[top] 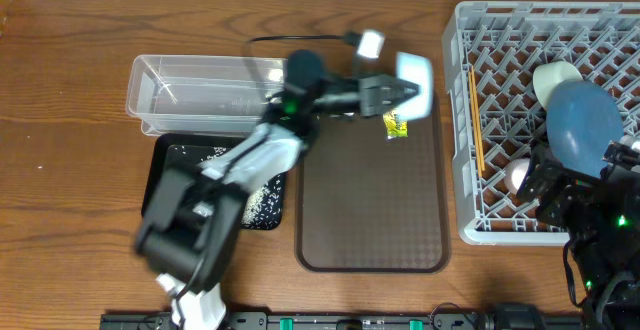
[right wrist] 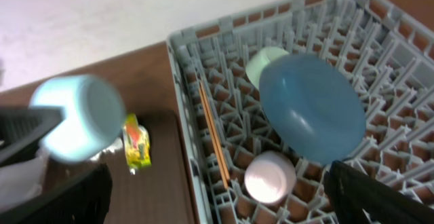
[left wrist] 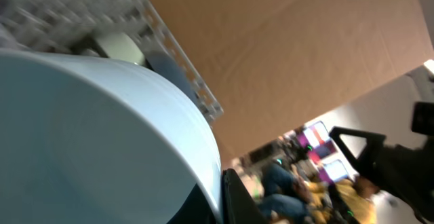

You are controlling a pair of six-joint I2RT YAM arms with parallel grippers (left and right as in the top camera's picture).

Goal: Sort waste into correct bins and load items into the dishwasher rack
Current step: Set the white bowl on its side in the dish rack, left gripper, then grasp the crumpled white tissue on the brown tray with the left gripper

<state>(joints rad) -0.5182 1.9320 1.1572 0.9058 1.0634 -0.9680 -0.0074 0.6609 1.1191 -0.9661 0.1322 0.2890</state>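
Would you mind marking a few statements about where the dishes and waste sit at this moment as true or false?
1. The dark-blue bowl sits in the dishwasher rack. True.
2. The snack wrapper is in the clear tub. False: it lies on the brown serving tray.
3. The chopsticks are in the rack. True.
4. The left hand is empty. False: it grips a pale bowl above the brown tray.
5. The pink cup stands on the black tray. False: it is in the rack.
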